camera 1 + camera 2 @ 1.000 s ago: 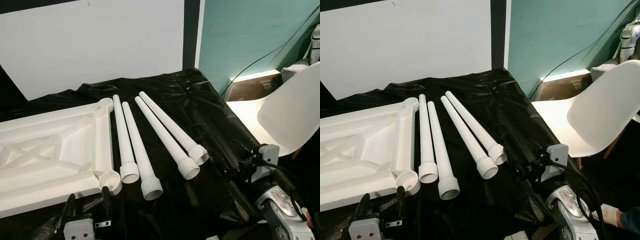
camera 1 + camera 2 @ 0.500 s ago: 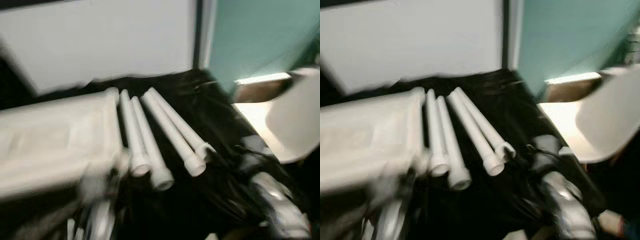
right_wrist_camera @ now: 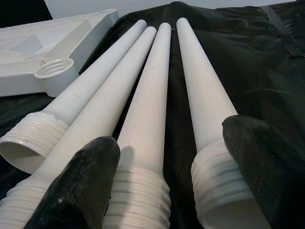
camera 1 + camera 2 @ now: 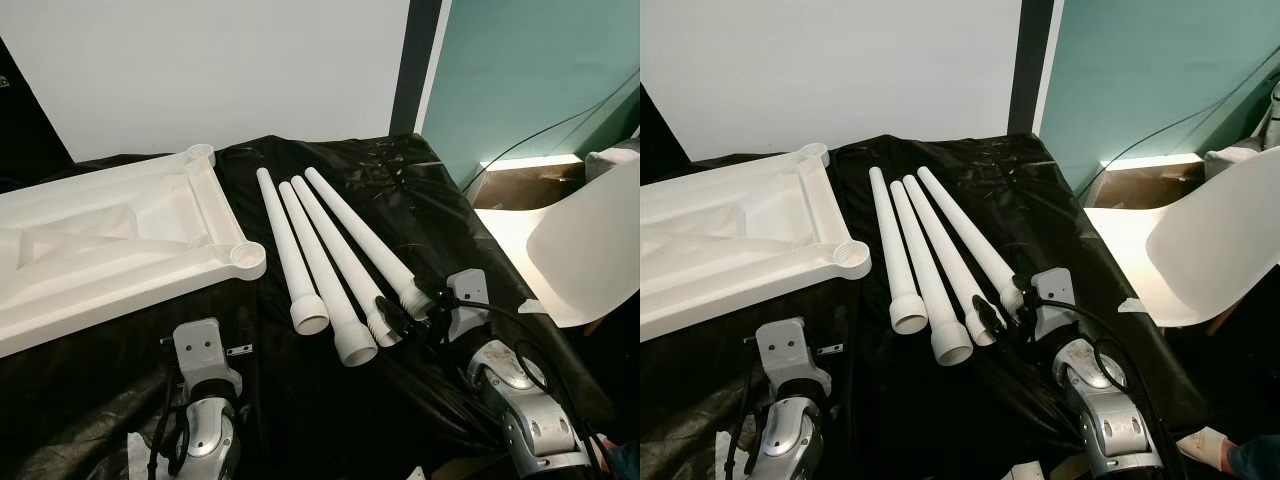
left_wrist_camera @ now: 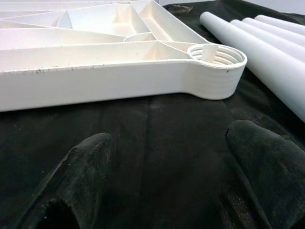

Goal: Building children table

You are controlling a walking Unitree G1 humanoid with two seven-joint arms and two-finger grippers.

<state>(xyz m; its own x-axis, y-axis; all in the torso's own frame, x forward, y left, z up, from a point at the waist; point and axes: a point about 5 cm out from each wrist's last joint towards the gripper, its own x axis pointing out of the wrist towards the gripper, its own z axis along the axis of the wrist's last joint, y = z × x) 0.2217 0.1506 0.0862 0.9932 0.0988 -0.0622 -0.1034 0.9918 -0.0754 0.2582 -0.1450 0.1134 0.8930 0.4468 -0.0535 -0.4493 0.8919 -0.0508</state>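
An upside-down white table top (image 4: 110, 240) lies on the black-covered surface at the left, with a threaded corner socket (image 4: 245, 257) facing up. Several white tapered legs (image 4: 330, 240) lie side by side to its right, threaded ends towards me. My right gripper (image 4: 405, 318) is open at those near ends. In the right wrist view its fingers (image 3: 81, 186) straddle the threaded ends of the two rightmost legs without closing on them. My left gripper (image 5: 169, 138) is open and low over the black sheet, a short way before the corner socket (image 5: 217, 55), with nothing in it.
A black plastic sheet (image 4: 400, 180) covers the work surface. A white chair (image 4: 580, 250) stands close on the right, with a cardboard box (image 4: 520, 180) and a cable against the teal wall behind it. A gloved hand (image 4: 1205, 445) shows at the bottom right.
The camera has swung, so the whole scene sits differently. My right gripper, which was off to the right of the legs, is now at their threaded ends.
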